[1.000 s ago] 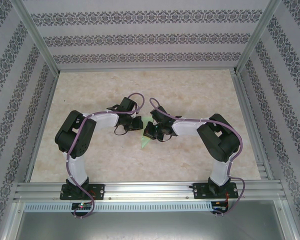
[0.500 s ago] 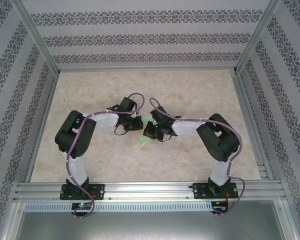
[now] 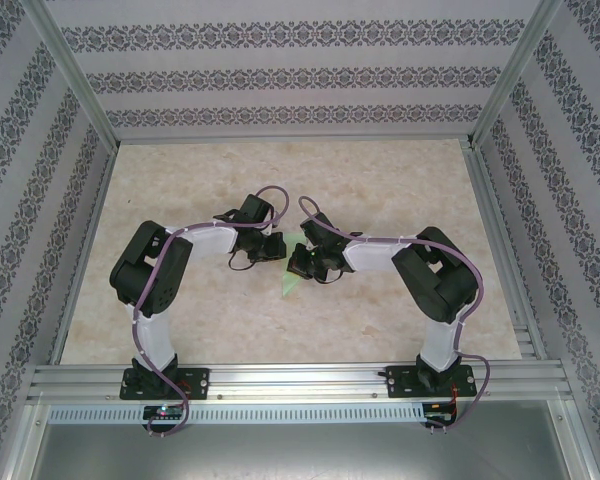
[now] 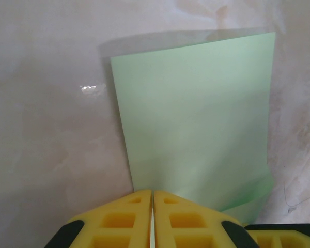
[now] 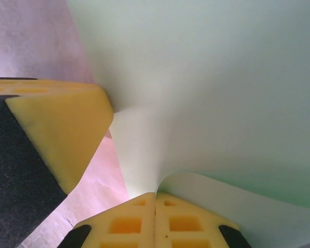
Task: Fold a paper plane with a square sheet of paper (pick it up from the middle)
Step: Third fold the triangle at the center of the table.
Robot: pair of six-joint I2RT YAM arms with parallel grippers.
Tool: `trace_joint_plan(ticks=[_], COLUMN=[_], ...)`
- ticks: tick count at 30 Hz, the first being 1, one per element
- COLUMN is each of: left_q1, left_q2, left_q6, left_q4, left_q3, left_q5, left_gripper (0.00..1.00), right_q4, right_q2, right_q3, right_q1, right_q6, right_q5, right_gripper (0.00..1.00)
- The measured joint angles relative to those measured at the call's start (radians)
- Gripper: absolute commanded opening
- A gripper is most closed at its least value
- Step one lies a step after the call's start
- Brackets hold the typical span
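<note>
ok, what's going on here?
Two arms are folding a pale green paper in the middle of the table. The right gripper is shut on a curled-up part of it. The left gripper is nearly shut, tips at the paper's edge; I can't tell if it pinches or just presses.

Soft, even light — right wrist close-up sharp, normally exposed.

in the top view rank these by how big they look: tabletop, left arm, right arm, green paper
1. tabletop
2. left arm and right arm: about alike, so not ranked against each other
3. green paper, just a small sliver showing
</note>
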Motion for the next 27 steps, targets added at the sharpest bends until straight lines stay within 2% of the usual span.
trace_joint_plan(ticks=[6, 13, 22, 27], left_q1=[0.0, 0.009, 0.106, 0.109], left_q2=[0.0, -0.026, -0.185, -0.2], left_q6=[0.0, -0.005, -0.058, -0.071], left_q4=[0.0, -0.014, -0.009, 0.002], left_q3=[0.0, 0.0, -0.076, -0.124], left_q5=[0.0, -0.01, -0.046, -0.026], left_gripper=[0.12, 0.16, 0.17, 0.17], right_q4=[0.0, 0.007, 0.016, 0.021], right_q2=[0.003, 0.004, 0.004, 0.003], right_q3=[0.0, 0.002, 0.009, 0.009], right_q1=[0.0, 0.0, 0.0, 0.0], right_q6=[0.0, -0.004, -0.003, -0.003], right_q5=[0.001, -0.003, -0.011, -0.015], right_gripper=[0.09, 0.25, 0.36, 0.38])
